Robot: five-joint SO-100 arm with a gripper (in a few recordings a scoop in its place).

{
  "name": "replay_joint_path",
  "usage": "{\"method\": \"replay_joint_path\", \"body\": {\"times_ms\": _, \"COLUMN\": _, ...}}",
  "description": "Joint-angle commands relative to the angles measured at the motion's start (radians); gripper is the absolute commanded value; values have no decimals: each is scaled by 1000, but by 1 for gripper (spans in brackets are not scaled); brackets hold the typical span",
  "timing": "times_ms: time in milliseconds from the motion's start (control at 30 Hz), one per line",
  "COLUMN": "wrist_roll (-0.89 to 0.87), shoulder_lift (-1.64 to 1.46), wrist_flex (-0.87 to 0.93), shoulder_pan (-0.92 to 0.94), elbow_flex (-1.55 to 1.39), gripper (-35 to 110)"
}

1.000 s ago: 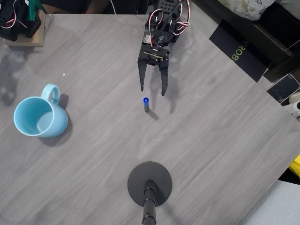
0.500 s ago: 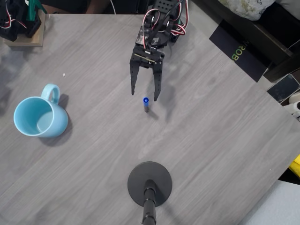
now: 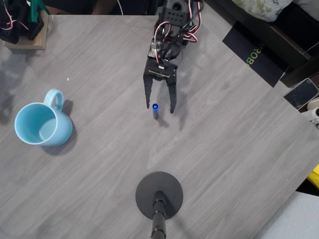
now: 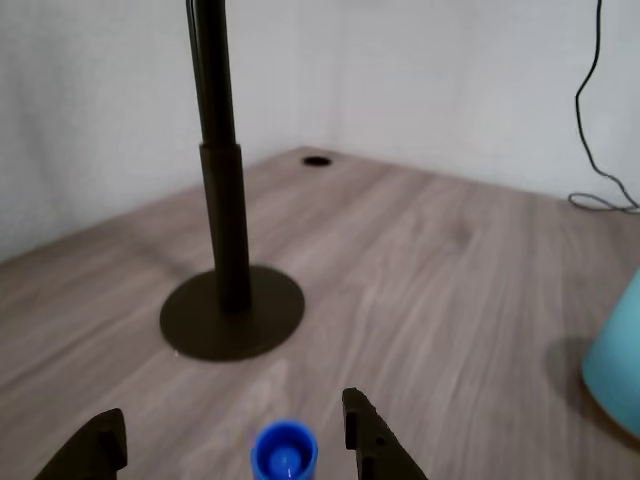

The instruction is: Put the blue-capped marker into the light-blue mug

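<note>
jaws [image 3: 160, 107] spread either side of the upright blue-capped marker [image 3: 155, 110]; no writing readable.

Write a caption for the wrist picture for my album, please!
Open end effector straddles the upright blue-capped marker, black stand ahead, light-blue mug at right.

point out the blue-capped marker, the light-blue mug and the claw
blue-capped marker [image 3: 155, 107], overhead view, on its blue cap, standing upright
light-blue mug [image 3: 26, 112], overhead view, on its round rim at the upper left
claw [image 3: 159, 106], overhead view, midway between the two open fingertips
</note>
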State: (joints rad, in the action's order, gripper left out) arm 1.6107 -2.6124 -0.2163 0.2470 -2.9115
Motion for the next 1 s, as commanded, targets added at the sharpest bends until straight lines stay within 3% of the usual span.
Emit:
{"method": "replay_joint_path", "body": {"times_ms": 0, "wrist_roll": 60, "shoulder_lift": 67, "wrist_flex": -60, "shoulder_pan": 11, "elbow_flex": 6, "gripper": 33}}
{"method": "replay_joint_path", "body": {"times_ms": 300, "wrist_roll": 61, "shoulder_lift": 288, "wrist_flex": -242, "shoulder_pan": 25, "elbow_flex": 6, "gripper": 33}}
{"method": "replay_joint_path", "body": {"times_ms": 467, "wrist_roll": 80, "shoulder_lift": 509, "wrist_flex": -437, "shoulder_pan": 17, "elbow_flex": 20, "gripper": 34}}
{"method": "replay_joint_path", "body": {"times_ms": 533, "wrist_roll": 97, "shoulder_lift": 594, "wrist_flex": -499, "shoulder_pan": 6, "elbow_flex": 29, "gripper": 25}}
{"method": "replay_joint_path", "body": {"times_ms": 567, "wrist_roll": 98, "shoulder_lift": 627, "wrist_flex": -517, "shoulder_pan": -2, "elbow_flex": 38, "gripper": 8}}
{"method": "replay_joint_path", "body": {"times_ms": 600, "wrist_roll": 98, "shoulder_lift": 661, "wrist_flex": -532, "shoulder_pan": -9, "elbow_flex": 48, "gripper": 1}}
{"method": "replay_joint_path", "body": {"times_ms": 967, "wrist_roll": 117, "shoulder_lift": 1006, "wrist_flex": -868, "shoulder_pan": -32, "elbow_flex": 121, "gripper": 0}}
